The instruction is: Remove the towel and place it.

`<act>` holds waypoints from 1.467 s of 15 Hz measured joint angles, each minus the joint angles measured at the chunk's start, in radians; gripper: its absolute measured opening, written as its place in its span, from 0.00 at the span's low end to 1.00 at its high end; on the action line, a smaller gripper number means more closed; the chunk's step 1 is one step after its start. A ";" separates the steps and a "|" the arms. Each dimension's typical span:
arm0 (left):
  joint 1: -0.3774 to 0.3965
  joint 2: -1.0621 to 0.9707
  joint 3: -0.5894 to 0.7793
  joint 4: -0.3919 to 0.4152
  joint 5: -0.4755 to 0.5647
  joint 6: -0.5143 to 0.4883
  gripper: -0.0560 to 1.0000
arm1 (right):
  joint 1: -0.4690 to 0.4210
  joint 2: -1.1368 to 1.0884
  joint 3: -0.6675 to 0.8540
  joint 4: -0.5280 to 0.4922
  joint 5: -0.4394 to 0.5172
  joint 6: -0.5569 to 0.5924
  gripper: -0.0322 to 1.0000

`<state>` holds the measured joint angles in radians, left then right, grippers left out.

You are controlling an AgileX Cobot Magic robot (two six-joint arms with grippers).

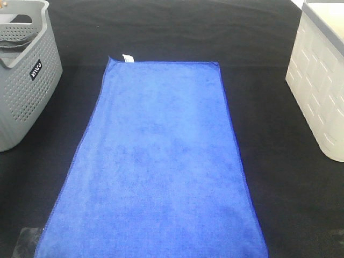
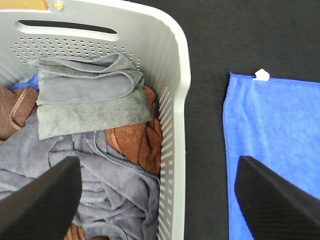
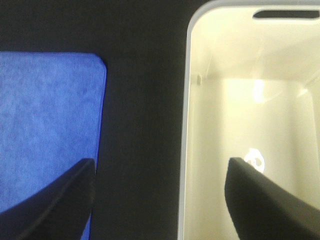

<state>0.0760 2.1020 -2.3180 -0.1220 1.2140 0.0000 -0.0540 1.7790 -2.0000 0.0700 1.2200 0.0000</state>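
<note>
Exterior high: towel (image 1: 156, 166) flat on black table (image 1: 269, 107).
Both claws spread, empty; grey basket (image 1: 24, 86) at nine o'clock.

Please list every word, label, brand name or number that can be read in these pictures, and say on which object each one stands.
"MIYCO" or similar: white letters on a small dark label on the side of the grey basket; too blurred to read with certainty.
White tag at the far corner of the towel: too small to show any text.
White basket: no text visible.
</note>
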 joint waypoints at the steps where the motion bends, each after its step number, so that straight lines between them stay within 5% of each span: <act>1: 0.000 -0.054 0.074 0.015 0.000 0.000 0.80 | 0.000 -0.056 0.067 0.000 0.000 0.000 0.73; 8: 0.000 -0.621 0.732 0.075 0.001 0.018 0.80 | 0.000 -0.600 0.646 -0.001 0.001 0.014 0.73; 15: 0.000 -1.125 1.083 0.077 -0.007 0.025 0.80 | 0.000 -1.150 1.018 -0.063 0.005 0.014 0.73; 22: 0.000 -1.663 1.419 0.132 -0.119 0.025 0.80 | 0.000 -1.447 1.214 -0.099 0.005 -0.011 0.73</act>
<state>0.0760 0.4390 -0.8990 0.0100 1.0950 0.0250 -0.0540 0.3320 -0.7860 -0.0290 1.2250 -0.0110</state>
